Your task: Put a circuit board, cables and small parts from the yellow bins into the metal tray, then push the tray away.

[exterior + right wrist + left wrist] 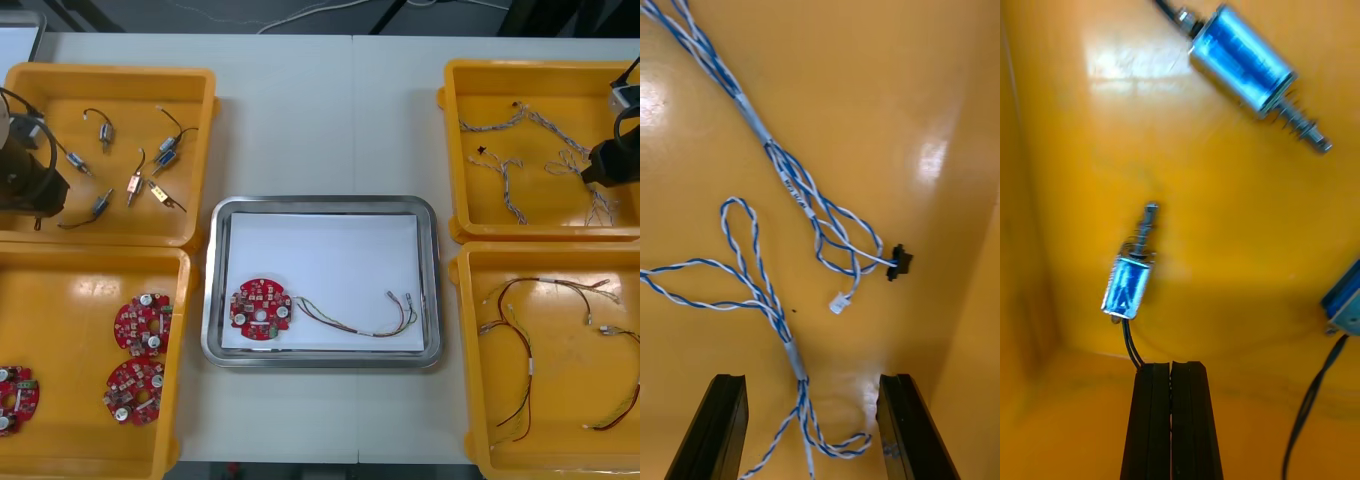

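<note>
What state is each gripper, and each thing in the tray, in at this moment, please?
Left gripper: shut on nothing, over the small metal parts in the far left bin.
Right gripper: open, above a twisted blue and white cable in the far right bin.
Metal tray: white inside, partly loaded.
Circuit board: flat in the tray, left side.
Red and yellow cable: loose in the tray, beside the board.
</note>
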Robot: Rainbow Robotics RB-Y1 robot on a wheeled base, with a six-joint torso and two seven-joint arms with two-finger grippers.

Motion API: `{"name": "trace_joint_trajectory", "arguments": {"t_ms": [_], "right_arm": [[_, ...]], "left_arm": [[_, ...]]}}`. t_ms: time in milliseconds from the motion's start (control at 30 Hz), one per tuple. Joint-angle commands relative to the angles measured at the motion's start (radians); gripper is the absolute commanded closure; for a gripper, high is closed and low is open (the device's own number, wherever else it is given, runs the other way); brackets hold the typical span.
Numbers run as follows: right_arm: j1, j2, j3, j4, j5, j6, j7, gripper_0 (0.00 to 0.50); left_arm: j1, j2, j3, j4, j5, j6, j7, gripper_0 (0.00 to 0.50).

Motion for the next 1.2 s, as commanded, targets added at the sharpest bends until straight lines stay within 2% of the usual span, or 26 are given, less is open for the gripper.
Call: {"name": "trace_joint_trajectory", "arguments": {"t_ms": [33,633,1133,1200], "right_arm": [[-0.042,0.025,0.018,0.028,-0.008,-0.027,0.022,0.000],[-0.042,0.044,0.061,0.083,-0.008,-0.047,0.045,0.000],[-0.042,0.049,0.067,0.091,-0.019,-0.066,0.047,0.000],[-0.042,0.049,0.067,0.091,-0.022,-0.066,0.047,0.000]], "left_arm": [[-0.070,-0.042,0.011,-0.024,0.007,-0.013,-0.013,0.500],[-0.122,-0.108,0.030,-0.022,0.004,-0.081,0.007,0.500],[-0.122,-0.116,0.030,-0.024,0.041,-0.127,0.013,0.500],[-0.122,-0.116,0.030,-0.024,0.042,-0.127,0.011,0.447]]}}
